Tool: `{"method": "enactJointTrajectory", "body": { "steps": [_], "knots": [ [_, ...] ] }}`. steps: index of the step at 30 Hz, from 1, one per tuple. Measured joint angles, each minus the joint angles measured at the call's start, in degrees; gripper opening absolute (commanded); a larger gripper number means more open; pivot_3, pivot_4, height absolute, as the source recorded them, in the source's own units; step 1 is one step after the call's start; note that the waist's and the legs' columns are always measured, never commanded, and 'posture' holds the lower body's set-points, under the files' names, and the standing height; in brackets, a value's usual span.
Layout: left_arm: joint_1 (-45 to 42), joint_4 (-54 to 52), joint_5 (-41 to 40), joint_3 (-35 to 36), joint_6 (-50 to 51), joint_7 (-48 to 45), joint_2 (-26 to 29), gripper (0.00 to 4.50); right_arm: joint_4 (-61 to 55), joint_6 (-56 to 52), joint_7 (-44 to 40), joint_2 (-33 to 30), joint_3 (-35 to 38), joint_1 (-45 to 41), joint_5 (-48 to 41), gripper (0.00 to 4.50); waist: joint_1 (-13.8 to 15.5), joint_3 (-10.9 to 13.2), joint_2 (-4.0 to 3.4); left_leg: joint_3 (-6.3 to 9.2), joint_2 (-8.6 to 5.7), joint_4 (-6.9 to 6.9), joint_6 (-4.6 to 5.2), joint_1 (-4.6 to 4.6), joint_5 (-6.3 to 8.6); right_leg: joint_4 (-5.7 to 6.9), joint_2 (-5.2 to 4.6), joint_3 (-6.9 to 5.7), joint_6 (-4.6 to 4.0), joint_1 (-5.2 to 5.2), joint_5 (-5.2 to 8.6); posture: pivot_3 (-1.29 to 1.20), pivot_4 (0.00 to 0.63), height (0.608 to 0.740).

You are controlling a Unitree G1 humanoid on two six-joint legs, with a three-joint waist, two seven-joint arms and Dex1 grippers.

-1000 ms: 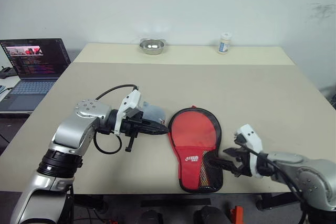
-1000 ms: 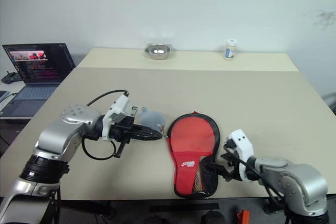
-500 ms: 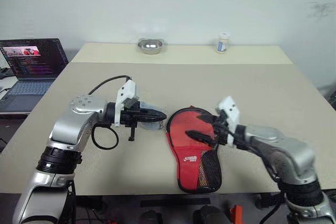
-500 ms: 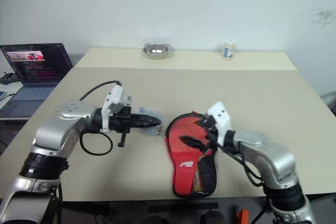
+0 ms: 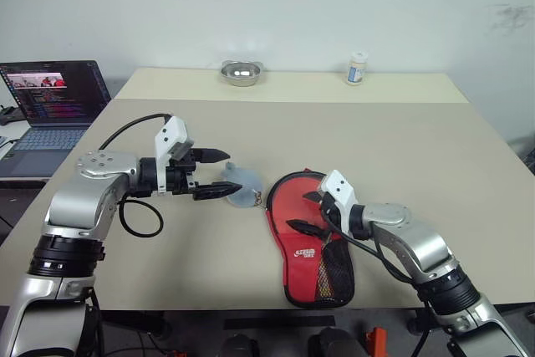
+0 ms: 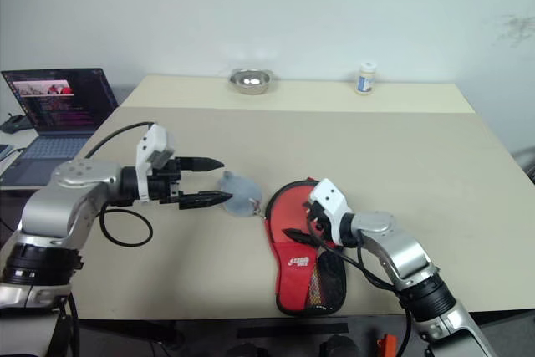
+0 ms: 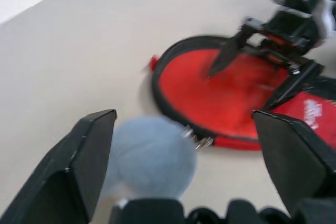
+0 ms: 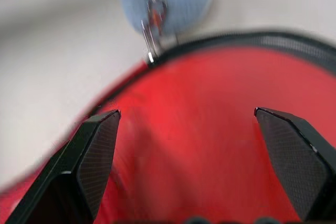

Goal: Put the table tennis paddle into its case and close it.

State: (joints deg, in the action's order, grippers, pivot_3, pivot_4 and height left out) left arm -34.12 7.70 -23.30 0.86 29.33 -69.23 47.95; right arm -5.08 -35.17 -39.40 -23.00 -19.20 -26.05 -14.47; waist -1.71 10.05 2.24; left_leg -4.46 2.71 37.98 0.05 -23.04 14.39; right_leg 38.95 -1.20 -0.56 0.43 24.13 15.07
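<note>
Both grippers gape, holding nothing: left gripper by the grey tag, right gripper over the case at the table's near edge. Case looks soft, floppy; pinch its stiffer zipped rim.

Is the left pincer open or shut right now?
Open: the left pincer has its two black fingers spread wide beside the grey tag, gripping nothing.
</note>
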Motion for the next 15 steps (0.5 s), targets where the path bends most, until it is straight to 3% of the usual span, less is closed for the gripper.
{"method": "enactJointTrajectory", "body": {
  "steps": [15],
  "knots": [
    [-14.2, 32.3, 13.4, -9.1, -15.3, -2.4, -10.9, 4.29, -0.7, 0.2, 1.0, 2.6, -0.6, 0.5, 4.3, 4.5, 0.1, 0.0, 0.04, -0.06, -0.07, 0.05, -0.06, -0.03, -0.03, 0.01, 0.02, -0.02, -0.04, -0.01, -0.04, 0.0, 0.15, 0.74]
  ]
}}
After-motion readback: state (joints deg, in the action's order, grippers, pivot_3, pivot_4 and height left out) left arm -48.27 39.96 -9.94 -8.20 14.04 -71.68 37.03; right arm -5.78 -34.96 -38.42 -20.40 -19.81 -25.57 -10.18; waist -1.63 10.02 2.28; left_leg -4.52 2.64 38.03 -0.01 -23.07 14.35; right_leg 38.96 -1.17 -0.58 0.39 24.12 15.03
